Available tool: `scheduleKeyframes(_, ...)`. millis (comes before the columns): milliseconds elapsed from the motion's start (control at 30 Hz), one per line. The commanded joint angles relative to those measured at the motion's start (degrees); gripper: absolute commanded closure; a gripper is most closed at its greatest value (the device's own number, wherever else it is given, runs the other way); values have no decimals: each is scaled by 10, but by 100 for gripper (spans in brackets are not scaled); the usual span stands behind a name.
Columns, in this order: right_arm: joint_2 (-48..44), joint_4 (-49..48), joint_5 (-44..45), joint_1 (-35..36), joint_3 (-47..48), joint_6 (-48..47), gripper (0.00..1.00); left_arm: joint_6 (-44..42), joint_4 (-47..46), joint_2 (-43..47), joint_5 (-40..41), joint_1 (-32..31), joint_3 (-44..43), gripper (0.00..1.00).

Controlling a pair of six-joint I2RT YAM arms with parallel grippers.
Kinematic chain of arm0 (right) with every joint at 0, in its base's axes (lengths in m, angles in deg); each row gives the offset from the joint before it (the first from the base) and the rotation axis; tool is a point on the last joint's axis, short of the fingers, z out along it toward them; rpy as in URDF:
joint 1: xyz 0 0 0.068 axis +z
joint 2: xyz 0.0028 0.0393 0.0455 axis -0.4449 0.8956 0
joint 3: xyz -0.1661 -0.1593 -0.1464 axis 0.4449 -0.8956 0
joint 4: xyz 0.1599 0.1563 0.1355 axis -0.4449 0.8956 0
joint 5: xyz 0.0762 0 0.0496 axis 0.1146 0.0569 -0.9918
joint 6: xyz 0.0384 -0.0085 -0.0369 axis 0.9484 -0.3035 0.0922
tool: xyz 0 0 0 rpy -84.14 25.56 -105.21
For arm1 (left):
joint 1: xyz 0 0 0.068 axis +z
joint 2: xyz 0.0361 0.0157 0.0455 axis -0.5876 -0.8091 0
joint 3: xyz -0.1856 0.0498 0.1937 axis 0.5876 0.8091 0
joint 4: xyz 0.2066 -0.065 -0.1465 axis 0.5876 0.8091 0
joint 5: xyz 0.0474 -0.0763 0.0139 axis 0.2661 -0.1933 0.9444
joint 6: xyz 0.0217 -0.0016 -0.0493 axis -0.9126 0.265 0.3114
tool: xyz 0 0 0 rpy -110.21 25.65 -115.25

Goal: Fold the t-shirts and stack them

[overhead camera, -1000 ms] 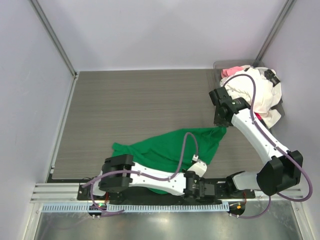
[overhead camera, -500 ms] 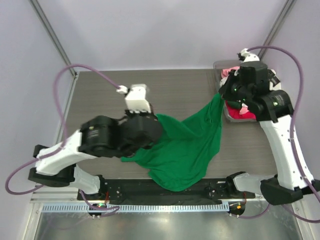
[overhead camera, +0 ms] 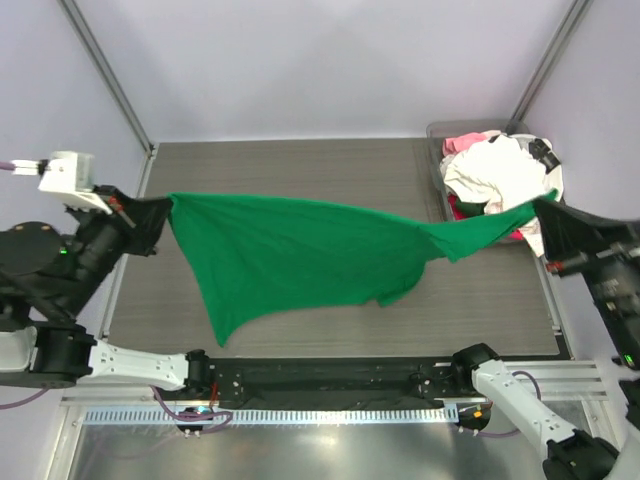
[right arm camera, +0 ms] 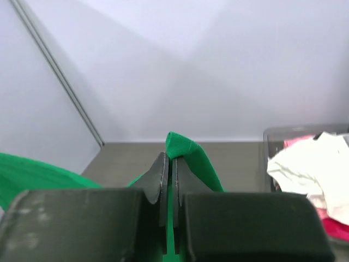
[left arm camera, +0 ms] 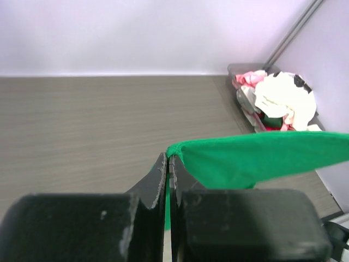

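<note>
Spread apart, left pincer [overhead camera: 163,208] and right pincer [overhead camera: 550,200] stretch green t-shirt [overhead camera: 290,250].

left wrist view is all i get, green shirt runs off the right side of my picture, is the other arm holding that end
Observer: Yes, the right wrist view shows the right gripper shut on a fold of the green t-shirt.
Operator: is it pulled taut
Observer: From the top, its upper edge runs stretched from the left gripper to the right one.
Operator: any slack
Observer: One corner hangs in a point on the left side; I cannot tell if it touches the table.
</note>
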Motion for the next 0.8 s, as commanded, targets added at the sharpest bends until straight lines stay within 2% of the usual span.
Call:
scheduleKeyframes(0,-44,-80,-11,-2,-31,-20,99,-103,-76,24,4,-1,21,100)
scheduleKeyframes(200,-69,-86,-32,-2,-13,-29,99,-138,-98,22,-44,-1,21,100)
scheduleKeyframes(333,-61,-89,-48,-3,25,-29,99,-170,-155,22,-82,-1,14,100)
scheduleKeyframes(467,-33,-95,-46,-8,81,-30,99,-216,-208,12,-83,-1,9,100)
scheduleKeyframes(533,-13,-94,-36,-11,95,-32,99,-248,-256,5,-53,-1,23,100)
scheduleKeyframes(600,25,-91,-22,-20,103,-33,99,-273,-312,-1,-23,-1,80,100)
scheduleKeyframes(667,72,-87,32,-29,93,-20,99,-335,-407,-17,11,-1,144,100)
scheduleKeyframes(733,114,-76,43,-29,84,-17,99,-396,-508,-41,46,-1,186,100)
scheduleKeyframes(767,169,-68,49,-29,81,-10,99,-456,-545,-68,70,10,204,100)
